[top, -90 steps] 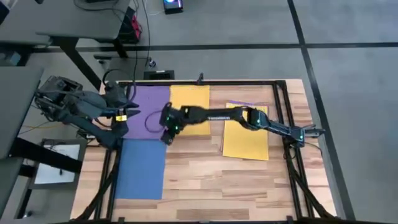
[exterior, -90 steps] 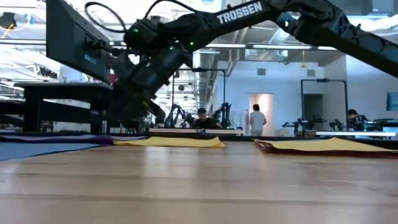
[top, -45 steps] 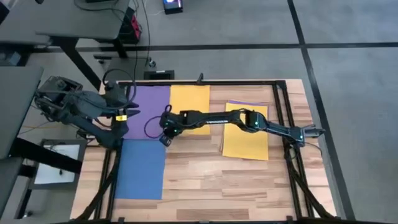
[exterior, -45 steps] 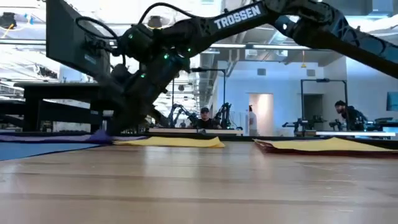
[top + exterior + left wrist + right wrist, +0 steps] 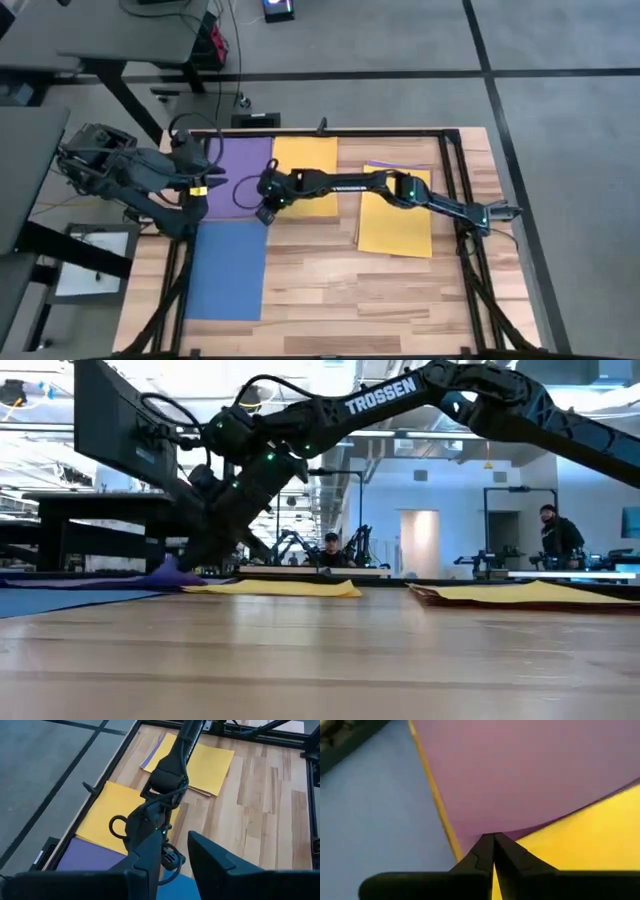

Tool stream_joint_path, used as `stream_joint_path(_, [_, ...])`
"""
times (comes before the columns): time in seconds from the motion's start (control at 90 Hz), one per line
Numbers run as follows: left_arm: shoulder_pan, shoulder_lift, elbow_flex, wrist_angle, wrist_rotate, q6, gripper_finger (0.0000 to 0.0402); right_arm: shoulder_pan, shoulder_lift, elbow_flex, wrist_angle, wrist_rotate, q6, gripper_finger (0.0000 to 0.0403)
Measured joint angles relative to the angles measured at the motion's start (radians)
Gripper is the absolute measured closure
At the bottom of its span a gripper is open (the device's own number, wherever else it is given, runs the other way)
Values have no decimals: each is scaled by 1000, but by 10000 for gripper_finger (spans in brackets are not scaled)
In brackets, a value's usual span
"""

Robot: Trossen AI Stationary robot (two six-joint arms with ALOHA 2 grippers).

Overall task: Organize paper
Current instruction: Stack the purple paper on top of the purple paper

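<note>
Paper lies flat across the table (image 5: pixel 330 290): purple sheet (image 5: pixel 235 175) at the far left, long axis running away from the near edge. My right gripper (image 5: pixel 264 213) pinches its near corner; left gripper (image 5: pixel 208 185) waits alongside, jaw state undetermined.

My right gripper (image 5: pixel 264 213) sits low at the corner where the purple sheet (image 5: pixel 238 178), yellow sheet (image 5: pixel 306 176) and blue sheet (image 5: pixel 228 270) meet, fingers pressed together on the purple corner. My left gripper (image 5: pixel 205 186) crowds the left side of the purple sheet. Toward my base, bare table (image 5: pixel 330 280) lies open beside the stacked sheets (image 5: pixel 395 225).
</note>
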Motion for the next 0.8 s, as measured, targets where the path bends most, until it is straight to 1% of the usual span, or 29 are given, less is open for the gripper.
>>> stream_joint_path(0.078, [0,1,0,0,0,0,320,-2,0,0,3,-24,5,403])
stream_joint_path(0.222, [0,1,0,0,0,0,320,8,0,0,9,-30,10,403])
stream_joint_path(0.278, [0,1,0,0,0,0,320,11,0,1,8,-54,22,403])
stream_joint_path(0.367, [0,1,0,0,0,0,320,13,0,19,1,-119,82,403])
stream_joint_path(0.456, [0,1,0,0,0,0,320,12,-2,23,52,-170,140,403])
stream_joint_path(0.567, [0,1,0,0,0,0,320,10,-3,23,93,-184,256,403])
stream_joint_path(0.633, [0,1,0,0,0,1,320,10,-3,23,93,-184,297,403])
stream_joint_path(0.7, [0,1,0,0,0,1,320,9,-3,23,100,-184,293,403])
stream_joint_path(0.8, [0,1,0,0,0,1,320,5,-3,23,106,-184,228,403])
